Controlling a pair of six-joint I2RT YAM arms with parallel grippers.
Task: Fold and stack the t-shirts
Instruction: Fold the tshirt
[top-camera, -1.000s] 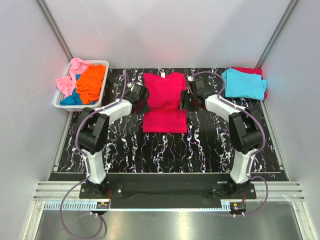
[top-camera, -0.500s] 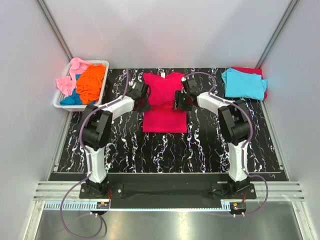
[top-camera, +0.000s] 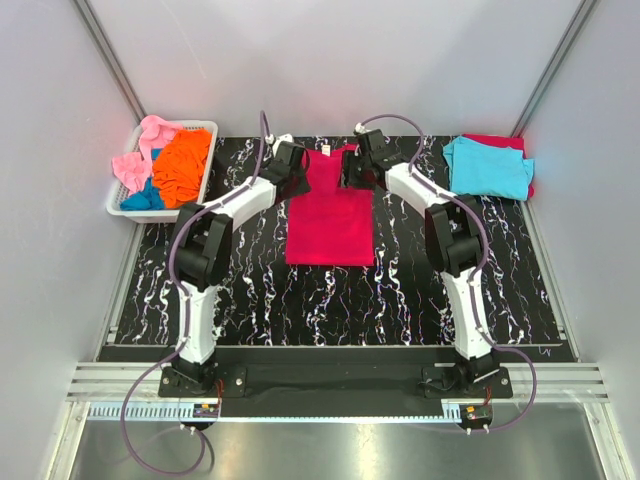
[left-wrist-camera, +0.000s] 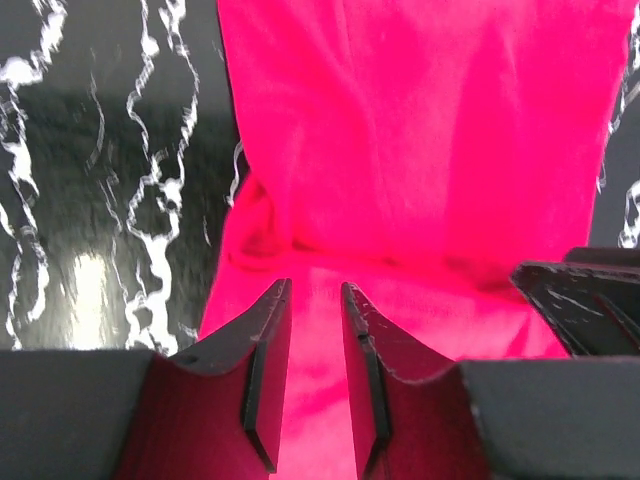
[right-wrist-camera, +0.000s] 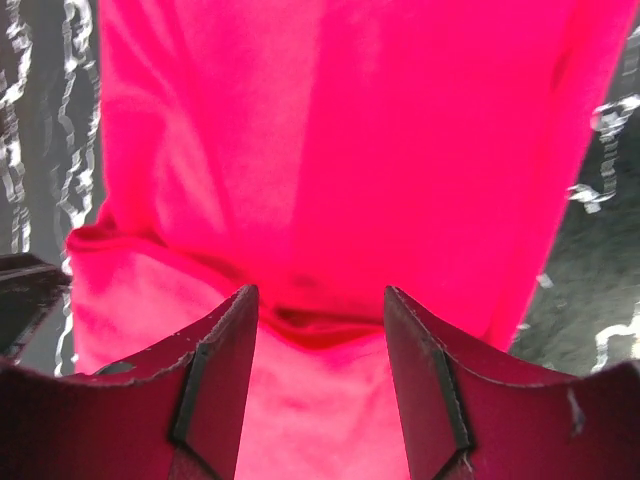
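A crimson-red t-shirt (top-camera: 330, 215) lies flat on the black marbled table (top-camera: 420, 290) as a long narrow rectangle. My left gripper (top-camera: 297, 170) hovers over its far left corner and my right gripper (top-camera: 352, 170) over its far right corner, near the collar. In the left wrist view the left gripper (left-wrist-camera: 314, 288) shows a narrow gap, with the red cloth (left-wrist-camera: 420, 130) lying beneath. In the right wrist view the right gripper (right-wrist-camera: 320, 292) stands partly open above a crease in the shirt (right-wrist-camera: 350, 120). A folded cyan t-shirt (top-camera: 488, 167) rests on another red one (top-camera: 495, 141) at the far right.
A white slotted basket (top-camera: 120, 205) stands at the far left, holding orange (top-camera: 183, 165), pink (top-camera: 140, 150) and blue (top-camera: 145, 195) shirts in a heap. Grey walls close in the table on three sides.
Both grippers have moved from the shirt's mid sides up to its far end. The shirt's upper part is still as narrow as the rest.
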